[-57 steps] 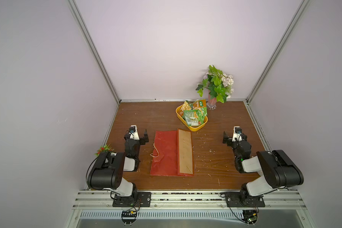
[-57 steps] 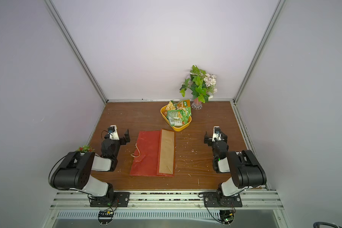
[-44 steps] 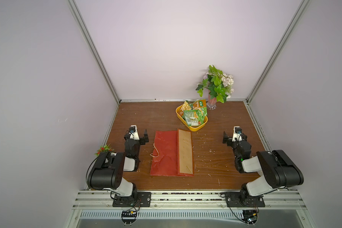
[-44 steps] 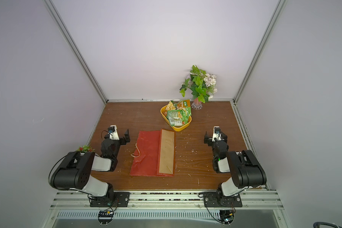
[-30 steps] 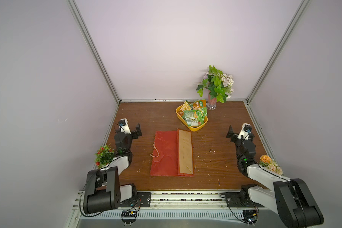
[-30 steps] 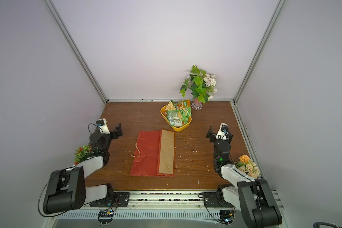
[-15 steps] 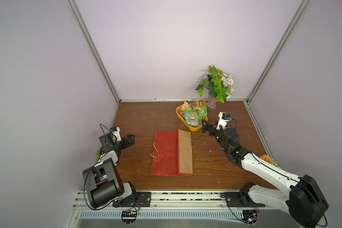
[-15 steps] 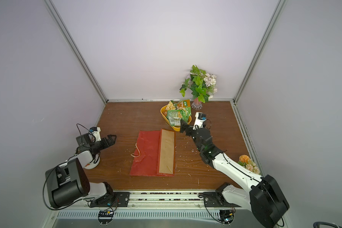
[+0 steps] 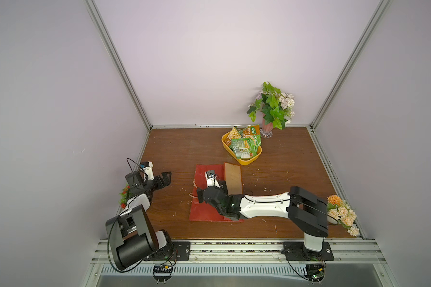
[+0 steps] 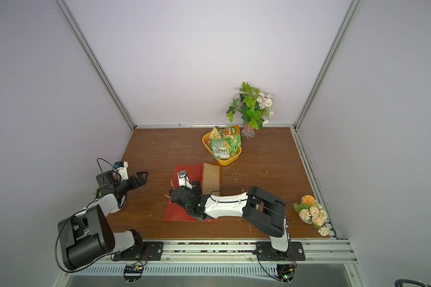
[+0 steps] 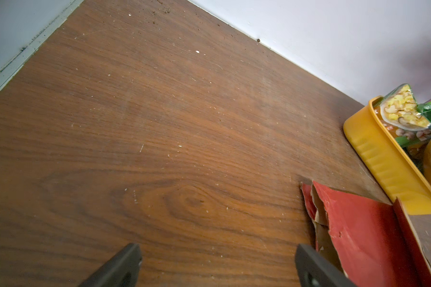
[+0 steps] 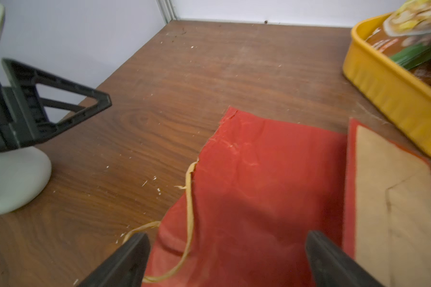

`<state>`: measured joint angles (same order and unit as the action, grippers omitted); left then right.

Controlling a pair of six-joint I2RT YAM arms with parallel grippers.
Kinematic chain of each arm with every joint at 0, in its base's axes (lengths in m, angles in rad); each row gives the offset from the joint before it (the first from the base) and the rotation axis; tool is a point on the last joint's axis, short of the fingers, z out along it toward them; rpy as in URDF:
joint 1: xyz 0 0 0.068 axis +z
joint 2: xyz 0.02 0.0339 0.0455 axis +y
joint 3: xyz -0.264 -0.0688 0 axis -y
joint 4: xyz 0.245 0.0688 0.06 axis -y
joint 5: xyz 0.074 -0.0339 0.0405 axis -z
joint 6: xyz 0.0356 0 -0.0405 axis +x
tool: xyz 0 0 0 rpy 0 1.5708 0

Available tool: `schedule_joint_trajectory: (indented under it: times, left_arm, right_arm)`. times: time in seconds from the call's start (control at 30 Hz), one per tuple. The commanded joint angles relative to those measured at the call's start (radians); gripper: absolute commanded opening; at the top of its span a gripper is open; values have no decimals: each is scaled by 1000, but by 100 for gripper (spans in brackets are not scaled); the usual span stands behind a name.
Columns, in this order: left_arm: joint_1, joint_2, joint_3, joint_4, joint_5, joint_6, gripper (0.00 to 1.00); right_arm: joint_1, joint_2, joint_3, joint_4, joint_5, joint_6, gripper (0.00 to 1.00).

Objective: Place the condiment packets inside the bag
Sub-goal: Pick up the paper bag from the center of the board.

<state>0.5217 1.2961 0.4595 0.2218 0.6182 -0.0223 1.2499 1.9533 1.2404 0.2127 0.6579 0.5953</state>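
The bag [image 9: 204,211] [image 10: 177,213] lies flat in the middle of the table, red face up, with its brown kraft side fold [image 9: 233,179] on the right. Several green condiment packets [image 9: 244,146] [image 10: 223,146] are piled in the yellow tray behind it. My right gripper [image 9: 210,190] [image 12: 227,237] hangs open just above the bag's left part. One of its fingers is over the tan cord handle [image 12: 189,198], and nothing is between the fingers. My left gripper [image 9: 168,177] [image 11: 218,248] is open and empty over bare wood left of the bag [image 11: 358,236].
The yellow tray [image 9: 249,161] [image 11: 383,161] [image 12: 383,84] stands just behind the bag's far right corner. A flower vase [image 9: 271,109] is at the back right. An orange flower pot [image 9: 341,213] sits at the front right edge. A small plant [image 9: 125,196] is by the left arm.
My right arm has swung from beside the yellow tray leftward and nearer, and now reaches across the bag. The left gripper has hardly moved in the last half second.
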Motion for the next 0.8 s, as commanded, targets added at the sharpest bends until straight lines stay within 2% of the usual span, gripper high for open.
schedule_joint_trajectory:
  times: [0.0, 0.23, 0.5, 0.67, 0.77]
  left_arm:
    - [14, 20, 7, 10, 7, 19, 100]
    - [14, 30, 10, 11, 0, 21, 100]
    - [14, 41, 16, 9, 4, 19, 100]
    - [14, 44, 18, 8, 4, 20, 100]
    - [14, 45, 18, 7, 3, 20, 100]
  right_arm:
    - [28, 62, 107, -76, 37, 36, 100]
    - [60, 223, 324, -203, 55, 44, 100]
    - [66, 288, 411, -316, 84, 64, 96]
    - [66, 322, 462, -361, 100, 59, 76]
    - [67, 305, 445, -329, 104, 50, 58]
